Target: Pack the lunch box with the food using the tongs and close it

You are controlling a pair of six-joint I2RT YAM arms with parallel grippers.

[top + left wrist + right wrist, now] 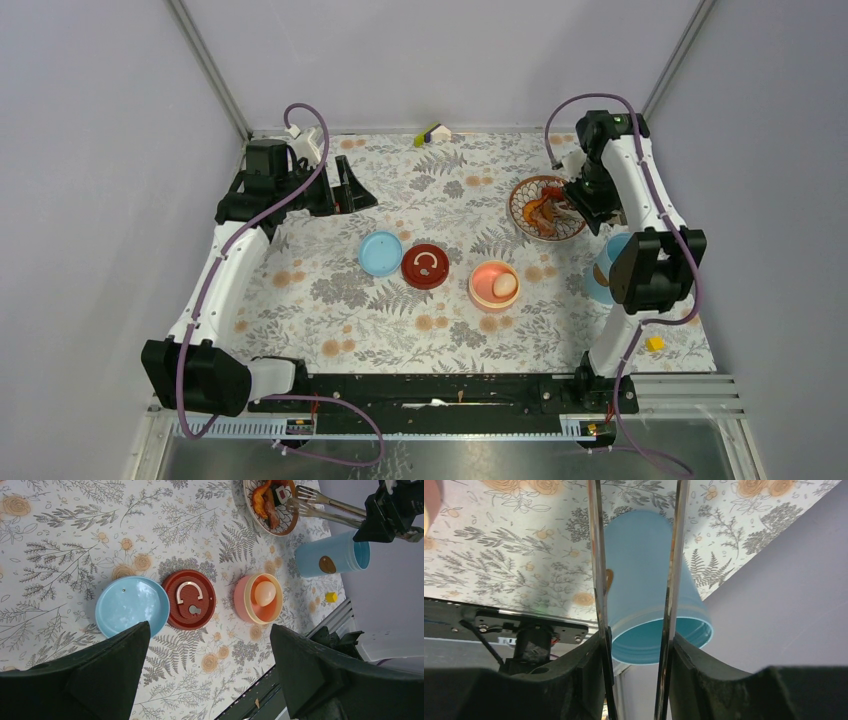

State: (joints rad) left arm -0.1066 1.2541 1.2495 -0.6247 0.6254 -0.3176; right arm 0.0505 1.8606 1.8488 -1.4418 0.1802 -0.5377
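Note:
My right gripper [639,645] is part open around the tongs [596,555], one thin arm against each finger. In the left wrist view the tongs [325,507] reach from that gripper [390,510] to the rim of the patterned dish [290,522], where orange and dark red-brown food [267,502] lies. A white egg [265,593] sits in the salmon-pink bowl [478,291]. The light-blue cup [649,580] lies on its side at the right, partly hidden behind my right arm [650,265]. The light-blue disc [380,253] lies flat mid-table. My left gripper [209,630] hangs open and empty at the back left.
A dark red round lid with a curved handle [426,266] lies between the disc and the bowl. A small yellow cube [654,343] sits near the front right edge. A small white and yellow object [432,133] rests at the back edge. Grey walls enclose the table.

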